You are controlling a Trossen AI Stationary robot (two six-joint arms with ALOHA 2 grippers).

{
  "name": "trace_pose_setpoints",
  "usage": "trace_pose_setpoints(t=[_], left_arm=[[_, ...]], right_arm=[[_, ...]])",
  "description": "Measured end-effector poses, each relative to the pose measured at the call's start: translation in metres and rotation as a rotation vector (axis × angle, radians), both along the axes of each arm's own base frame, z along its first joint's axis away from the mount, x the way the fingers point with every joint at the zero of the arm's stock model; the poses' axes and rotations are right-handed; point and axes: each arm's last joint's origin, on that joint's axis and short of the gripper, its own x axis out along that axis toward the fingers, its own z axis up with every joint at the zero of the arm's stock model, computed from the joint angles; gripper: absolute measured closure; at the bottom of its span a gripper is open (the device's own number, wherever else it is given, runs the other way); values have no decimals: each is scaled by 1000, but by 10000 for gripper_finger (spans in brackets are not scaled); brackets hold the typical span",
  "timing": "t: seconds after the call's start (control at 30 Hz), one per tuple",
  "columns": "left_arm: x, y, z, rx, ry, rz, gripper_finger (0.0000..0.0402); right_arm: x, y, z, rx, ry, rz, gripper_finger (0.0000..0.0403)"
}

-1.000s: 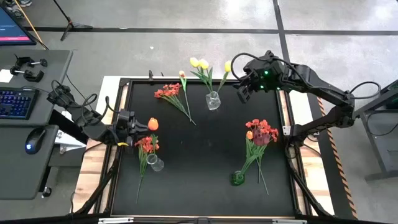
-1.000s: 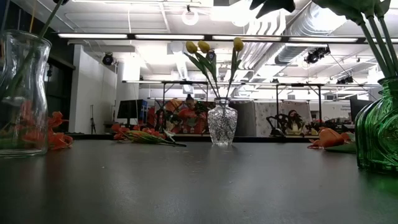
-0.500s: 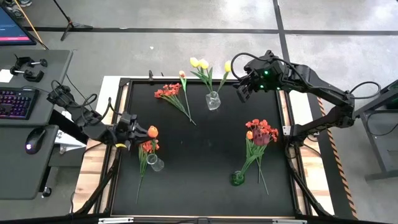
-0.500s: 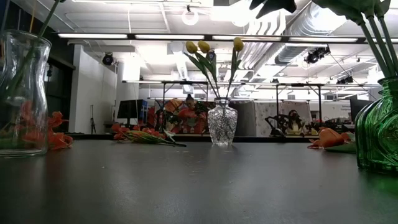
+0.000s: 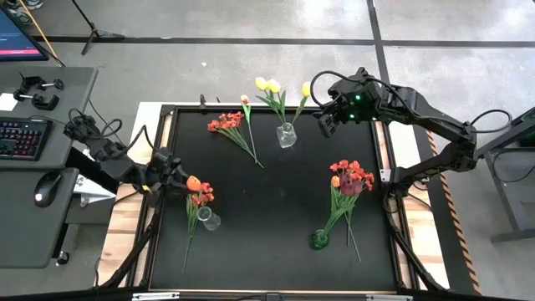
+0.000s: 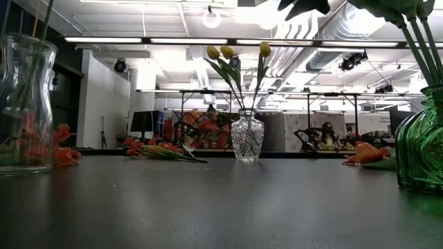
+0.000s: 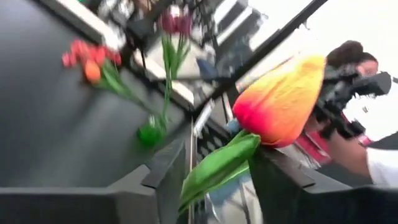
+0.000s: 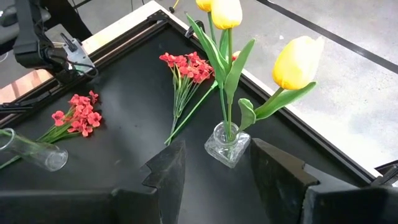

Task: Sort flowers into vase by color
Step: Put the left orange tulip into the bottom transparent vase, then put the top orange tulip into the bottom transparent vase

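Left claw (image 5: 178, 177) clamps an orange tulip (image 5: 194, 182) above a clear vase (image 5: 209, 220); right claw (image 5: 323, 124), fingers apart, hovers near yellow tulips (image 5: 269, 85).

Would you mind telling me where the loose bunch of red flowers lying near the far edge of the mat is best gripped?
Grip the red bunch by its gathered green stems, below the heads, coming straight down from above. It lies flat, and its stems converge into one thin bundle toward the mat's centre.

A keyboard (image 5: 18, 138) and mouse (image 5: 43, 189) sit on the desk (image 5: 50, 226) beside the table (image 5: 276, 209).
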Motion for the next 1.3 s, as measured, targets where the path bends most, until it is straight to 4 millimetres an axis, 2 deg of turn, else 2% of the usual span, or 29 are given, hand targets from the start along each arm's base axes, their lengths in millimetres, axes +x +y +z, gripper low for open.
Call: trace_pose_setpoints(t=[0.13,0.4,0.63,0.8,1.0,1.3], left_arm=[[-8,2,-9,-73,118,-101,218],[-17,0,-24,-223,378,-276,213],[-21,0,-32,-228,488,-318,213],[-28,5,-44,-141,611,-282,213],[-36,16,-58,17,730,-137,213],[-35,25,-59,142,650,87,213]], right_arm=[[0,0,0,-1,1,1,234],[0,0,0,-1,0,1,234],[0,0,0,32,-18,-30,234],[0,0,0,47,-27,-43,234],[0,0,0,47,-27,-43,234],[0,0,0,16,-9,-15,234]])
